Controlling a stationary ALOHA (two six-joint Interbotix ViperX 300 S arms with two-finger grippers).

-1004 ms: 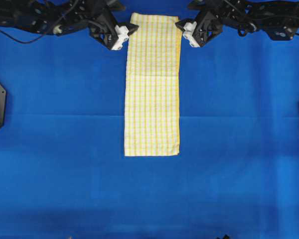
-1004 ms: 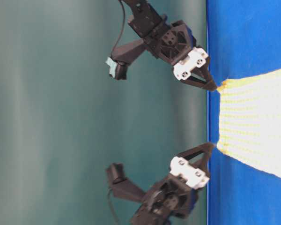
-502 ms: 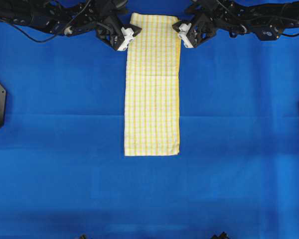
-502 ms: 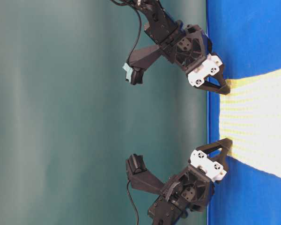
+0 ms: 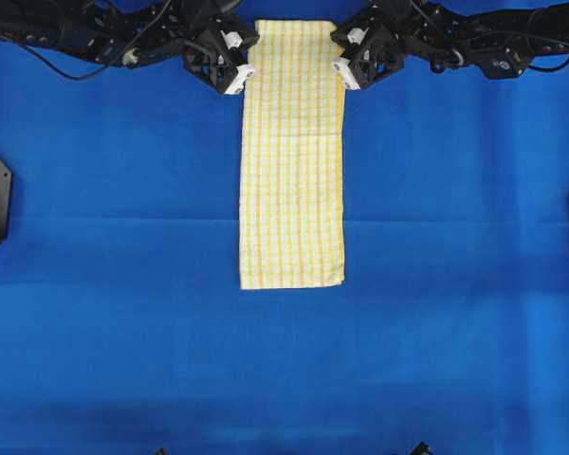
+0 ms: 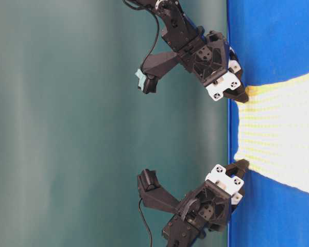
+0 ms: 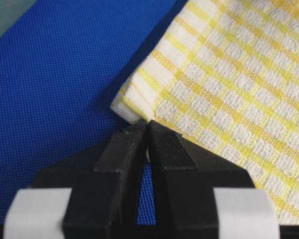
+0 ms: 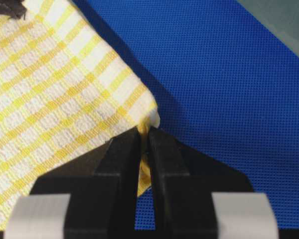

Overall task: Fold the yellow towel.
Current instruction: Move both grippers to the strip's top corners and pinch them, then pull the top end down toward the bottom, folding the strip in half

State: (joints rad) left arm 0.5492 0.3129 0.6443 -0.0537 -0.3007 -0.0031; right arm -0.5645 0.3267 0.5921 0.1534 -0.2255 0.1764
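Blue cloth covers the whole worktop (image 5: 114,313), with a plain teal wall behind it in the table-level view. On that blue lies the towel (image 5: 292,161), a long narrow strip of yellow-and-white check, folded lengthwise and running from the far edge, between my two arms, toward the middle of the worktop. Its near end lies flat and square.

My left gripper (image 5: 239,76) sits at the towel's far left corner. The left wrist view shows its black jaws clenched together with the corner of the cloth pinched at their tips. My right gripper (image 5: 345,72) sits at the far right corner, and the right wrist view shows its jaws clenched on the yellow hem there. Both grips are thin, catching only the very edge.

I judge the step in hand to be lifting this far end and carrying it over to meet the near end. To do it well, I should raise both corners together and at the same height, keep them as far apart as they are now so the edge stays taut, and travel straight along the strip so the sides line up. Because so little cloth is caught, a jerk could pull a corner free, so slow and even is best.

No containers are in view; nothing holds anything but my jaws.
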